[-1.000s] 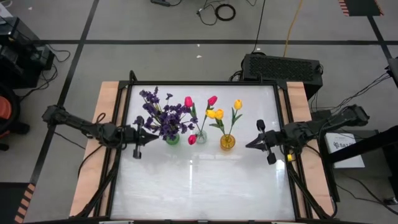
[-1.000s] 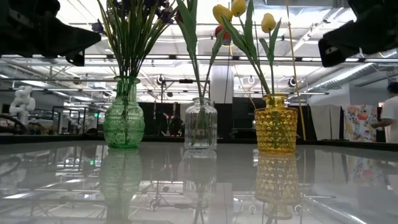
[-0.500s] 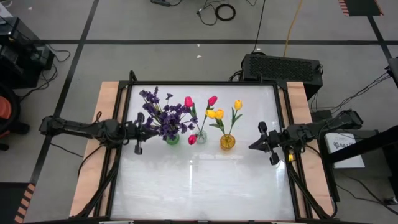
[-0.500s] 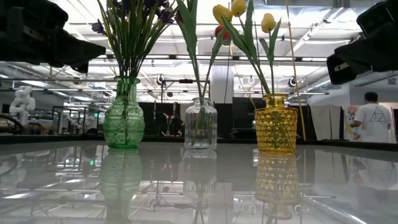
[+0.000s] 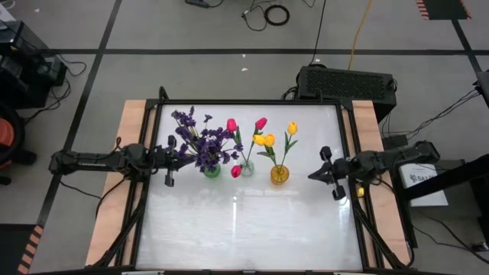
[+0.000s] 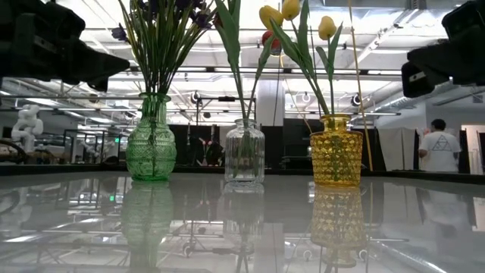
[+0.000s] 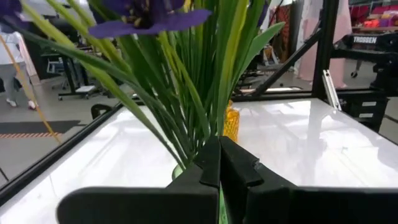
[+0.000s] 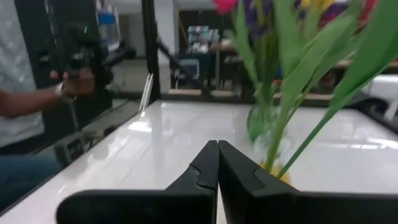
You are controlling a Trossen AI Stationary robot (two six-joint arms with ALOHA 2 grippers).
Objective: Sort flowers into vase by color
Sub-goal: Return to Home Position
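Judging by sorted flowers point(image 5: 206, 141) in vases point(image 5: 246, 169), homing stage; left tool point(image 5: 180, 157) and right tool point(image 5: 313, 175) pressed together, empty; next, outward retreat clear of flowers.

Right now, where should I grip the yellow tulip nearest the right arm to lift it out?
Probably its bare green stem, between the bloom and the yellow glass vase's rim. Come in from the right gripper's side: this long-stemmed yellow tulip leans outermost there, clear of the other stems.

Bright overhead light, glare and reflections across glossy table point(image 6: 242, 227)
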